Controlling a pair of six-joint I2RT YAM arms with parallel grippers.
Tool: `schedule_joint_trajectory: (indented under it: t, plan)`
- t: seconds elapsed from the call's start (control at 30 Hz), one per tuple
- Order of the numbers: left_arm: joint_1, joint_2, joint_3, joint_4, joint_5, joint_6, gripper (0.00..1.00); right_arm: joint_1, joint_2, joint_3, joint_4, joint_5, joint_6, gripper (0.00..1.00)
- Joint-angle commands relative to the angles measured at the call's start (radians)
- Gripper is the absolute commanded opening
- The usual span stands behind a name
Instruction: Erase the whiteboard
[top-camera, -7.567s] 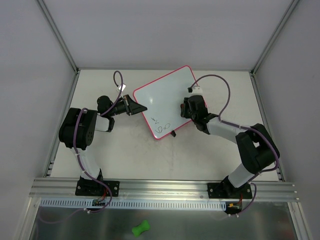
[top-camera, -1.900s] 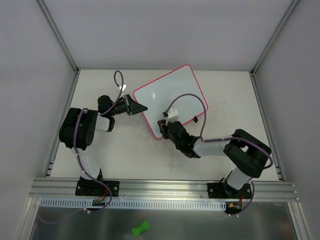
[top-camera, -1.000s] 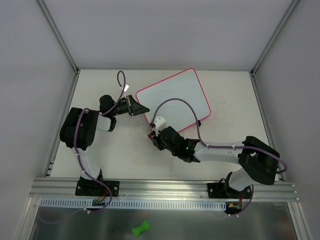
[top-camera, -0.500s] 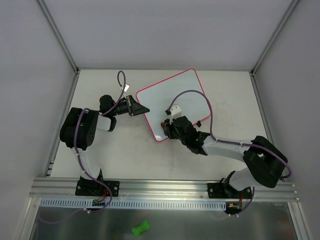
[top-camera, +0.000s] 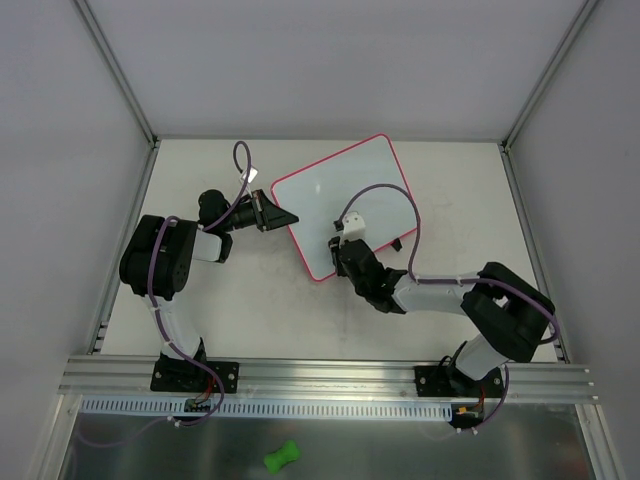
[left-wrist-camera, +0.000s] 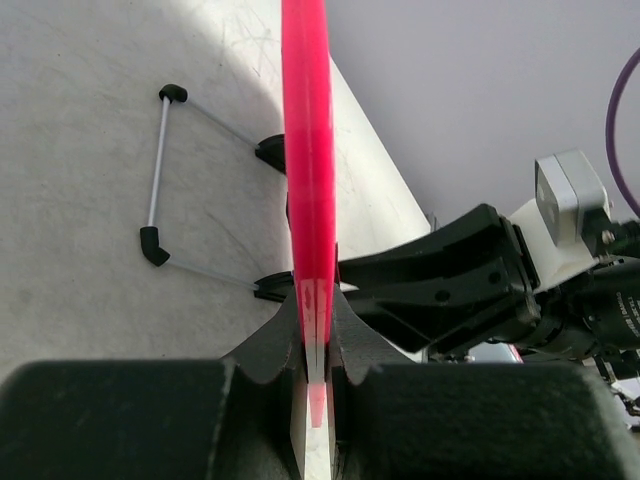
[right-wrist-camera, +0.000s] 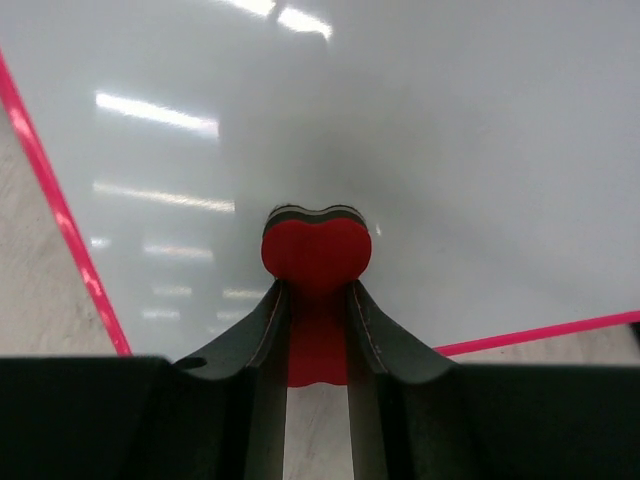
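The whiteboard (top-camera: 345, 205) lies slanted on the far middle of the table (top-camera: 250, 300). The left claw (top-camera: 283, 217) is at its left edge and the right claw (top-camera: 340, 252) is over its near corner. Only the left wrist view shows that the left claw (left-wrist-camera: 315, 320) pinches the pink rim (left-wrist-camera: 308, 150), with a wire stand (left-wrist-camera: 155, 170) beside it. Only the right wrist view shows the right claw (right-wrist-camera: 317, 320) clamped on a red eraser (right-wrist-camera: 316, 250), which touches the white surface (right-wrist-camera: 450, 150).
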Motion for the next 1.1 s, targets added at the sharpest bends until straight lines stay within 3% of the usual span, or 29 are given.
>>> schedule_joint_trajectory:
  t: [0.0,0.3,0.57,0.87,1.07]
  plan:
    - [-0.019,-0.015,0.021,0.38,0.107,-0.032,0.0,-0.073,0.047,0.01,-0.05,0.216,0.081,0.0]
    - [-0.021,-0.009,0.022,0.38,0.11,-0.033,0.0,-0.179,0.001,-0.005,-0.067,0.177,0.161,0.0]
    - [-0.019,-0.004,0.024,0.381,0.11,-0.032,0.0,-0.197,-0.139,0.07,-0.156,0.065,0.097,0.0]
    - [-0.019,-0.006,0.022,0.381,0.107,-0.033,0.0,-0.228,-0.299,0.217,-0.525,-0.085,0.057,0.0]
    - [-0.019,-0.004,0.024,0.381,0.105,-0.036,0.0,-0.234,-0.338,0.137,-0.734,-0.191,0.127,0.0]
